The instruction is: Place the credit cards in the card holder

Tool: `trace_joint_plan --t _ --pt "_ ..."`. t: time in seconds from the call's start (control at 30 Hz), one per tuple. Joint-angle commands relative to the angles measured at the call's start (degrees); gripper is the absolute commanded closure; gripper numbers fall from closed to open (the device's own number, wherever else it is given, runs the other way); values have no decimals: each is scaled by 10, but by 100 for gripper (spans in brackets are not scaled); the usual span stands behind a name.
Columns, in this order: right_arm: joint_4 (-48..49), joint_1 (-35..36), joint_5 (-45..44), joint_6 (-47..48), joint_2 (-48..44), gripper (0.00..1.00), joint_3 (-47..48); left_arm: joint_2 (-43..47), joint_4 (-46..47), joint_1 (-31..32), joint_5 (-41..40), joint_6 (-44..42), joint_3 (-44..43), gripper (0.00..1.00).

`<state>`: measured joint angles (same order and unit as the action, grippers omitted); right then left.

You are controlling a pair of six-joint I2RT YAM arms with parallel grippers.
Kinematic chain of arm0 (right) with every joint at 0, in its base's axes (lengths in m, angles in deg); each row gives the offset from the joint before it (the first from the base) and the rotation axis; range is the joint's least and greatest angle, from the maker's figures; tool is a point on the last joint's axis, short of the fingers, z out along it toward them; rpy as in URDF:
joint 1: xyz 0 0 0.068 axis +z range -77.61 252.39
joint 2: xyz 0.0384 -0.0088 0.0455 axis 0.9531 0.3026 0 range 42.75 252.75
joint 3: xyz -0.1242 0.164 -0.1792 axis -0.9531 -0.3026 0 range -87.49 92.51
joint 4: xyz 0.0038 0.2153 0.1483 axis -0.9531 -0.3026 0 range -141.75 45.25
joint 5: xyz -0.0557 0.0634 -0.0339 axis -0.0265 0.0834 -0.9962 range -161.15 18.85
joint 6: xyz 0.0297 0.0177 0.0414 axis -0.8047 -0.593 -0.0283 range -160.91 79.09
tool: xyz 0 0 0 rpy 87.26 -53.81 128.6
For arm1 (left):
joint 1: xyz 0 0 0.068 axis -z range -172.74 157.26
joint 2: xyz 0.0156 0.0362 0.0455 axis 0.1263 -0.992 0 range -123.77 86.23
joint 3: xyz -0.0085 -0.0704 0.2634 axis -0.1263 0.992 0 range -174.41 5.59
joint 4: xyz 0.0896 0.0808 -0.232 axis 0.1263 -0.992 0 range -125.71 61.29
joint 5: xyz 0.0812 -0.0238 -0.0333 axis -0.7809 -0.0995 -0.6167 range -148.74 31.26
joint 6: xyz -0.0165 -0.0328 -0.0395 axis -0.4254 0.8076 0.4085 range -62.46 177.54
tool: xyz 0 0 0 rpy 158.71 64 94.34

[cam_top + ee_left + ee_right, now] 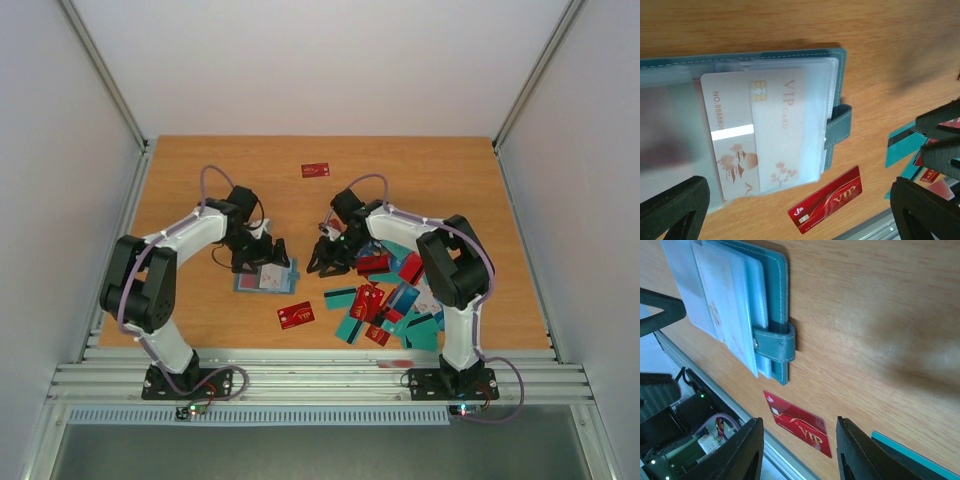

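Far across table [250, 165], red card [315, 170], overhead only

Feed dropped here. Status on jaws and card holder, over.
Left gripper jaws open, empty, over card holder. Right gripper jaws apart, empty. White card tucked inside. Red card loose beside it.

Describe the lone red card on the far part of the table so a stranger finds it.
Start at the wooden table and look to its far half. A single red card lies there alone. Every other red one sits nearer, in the pile by the right arm or beside the card holder.
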<state>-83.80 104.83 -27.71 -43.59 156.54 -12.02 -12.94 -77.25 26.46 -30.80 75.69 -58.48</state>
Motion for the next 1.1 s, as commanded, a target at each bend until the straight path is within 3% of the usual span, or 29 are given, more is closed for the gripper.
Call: trace_joint_plan --t 0.0,0.1,0.33,0.47,0.63,1.07 --pt "-8 4 -4 4 14 59 26 36 -31 0 -36 4 -18 1" --pt "1 7 0 -5 19 60 28 31 -29 0 -48 -1 -12 5" --pt "-9 40 -1 -2 45 62 62 13 1 0 -65 -19 11 40" --pt "-19 49 -3 3 56 64 76 -3 13 0 -72 -22 11 52" --pt "-22 50 -1 5 66 66 82 -12 32 0 -78 -14 23 57" --pt "-28 51 17 16 104 70 114 -30 54 0 -89 -17 29 59"
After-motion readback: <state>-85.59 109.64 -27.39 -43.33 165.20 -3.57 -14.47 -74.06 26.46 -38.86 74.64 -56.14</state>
